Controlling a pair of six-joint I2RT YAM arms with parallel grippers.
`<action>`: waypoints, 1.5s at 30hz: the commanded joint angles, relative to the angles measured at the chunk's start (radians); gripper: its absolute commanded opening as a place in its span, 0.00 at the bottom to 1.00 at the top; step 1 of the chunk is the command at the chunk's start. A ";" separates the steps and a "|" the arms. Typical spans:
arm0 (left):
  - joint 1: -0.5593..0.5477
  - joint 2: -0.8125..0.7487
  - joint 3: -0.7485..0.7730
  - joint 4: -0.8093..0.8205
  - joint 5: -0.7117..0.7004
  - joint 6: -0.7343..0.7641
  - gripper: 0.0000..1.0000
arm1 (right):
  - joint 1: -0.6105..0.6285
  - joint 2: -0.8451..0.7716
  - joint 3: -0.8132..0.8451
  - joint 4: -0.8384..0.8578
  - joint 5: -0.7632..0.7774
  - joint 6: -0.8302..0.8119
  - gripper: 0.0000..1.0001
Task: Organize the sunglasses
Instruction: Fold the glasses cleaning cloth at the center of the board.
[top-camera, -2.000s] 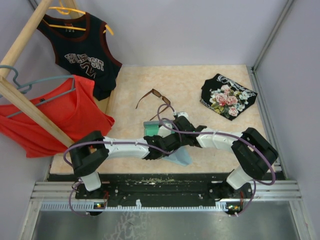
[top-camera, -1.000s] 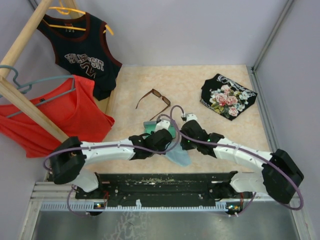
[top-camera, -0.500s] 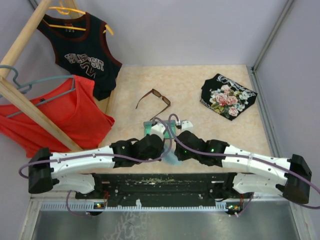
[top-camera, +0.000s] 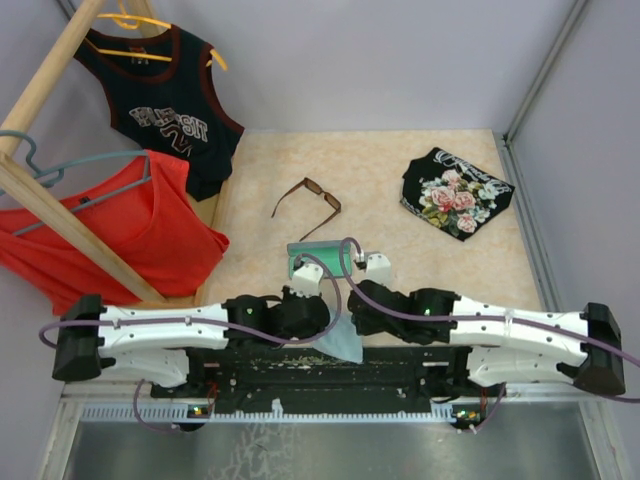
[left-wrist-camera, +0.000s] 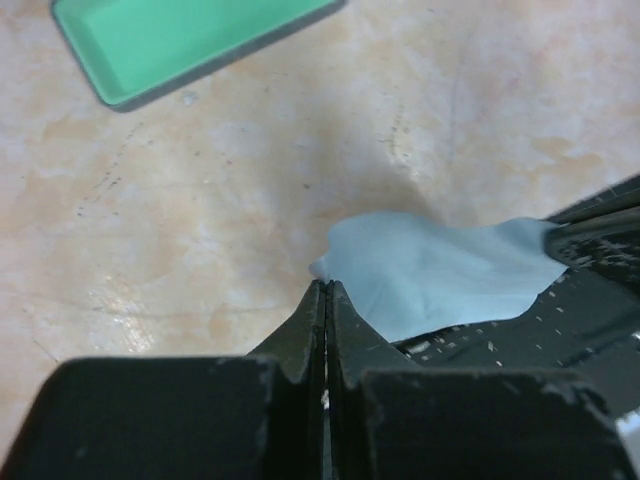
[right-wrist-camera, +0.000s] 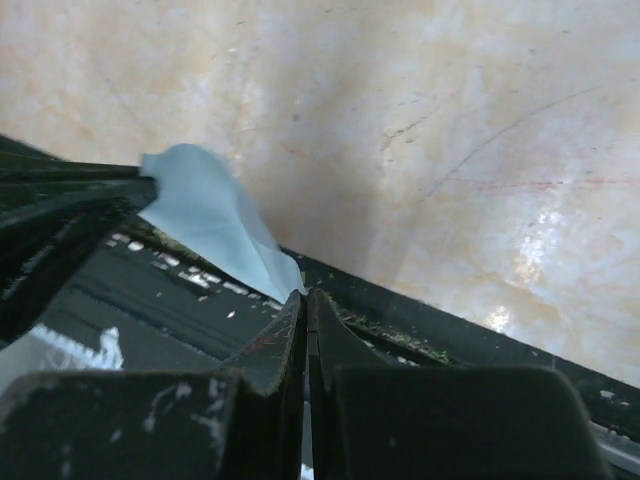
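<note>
The brown sunglasses (top-camera: 308, 200) lie open on the table beyond the arms, out of both wrist views. The open case (top-camera: 303, 257), green inside, lies just in front of them and also shows in the left wrist view (left-wrist-camera: 190, 45). My left gripper (top-camera: 323, 325) is shut on one corner of the light blue cloth (top-camera: 345, 342), seen up close in the left wrist view (left-wrist-camera: 325, 287). My right gripper (top-camera: 349, 318) is shut on another corner (right-wrist-camera: 305, 295). The cloth (left-wrist-camera: 440, 275) hangs between them over the table's near edge and shows in the right wrist view (right-wrist-camera: 210, 215).
A folded black floral garment (top-camera: 457, 192) lies at the back right. A wooden rack (top-camera: 60, 210) with a red top (top-camera: 110, 235) and a black jersey (top-camera: 165, 110) stands on the left. The black base rail (top-camera: 320, 365) runs along the near edge.
Both arms have risen and pulled back toward the near edge, carrying the cloth from beside the case to the table's front edge. The sunglasses and case have not moved.
</note>
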 joint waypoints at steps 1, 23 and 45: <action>0.026 0.017 -0.059 0.081 -0.136 -0.033 0.00 | -0.071 0.003 -0.042 0.050 0.048 0.001 0.00; 0.327 0.160 -0.263 0.738 0.115 0.352 0.00 | -0.427 0.212 -0.142 0.479 -0.150 -0.346 0.00; 0.354 0.068 -0.452 0.937 0.249 0.459 0.00 | -0.435 0.126 -0.253 0.564 -0.288 -0.384 0.00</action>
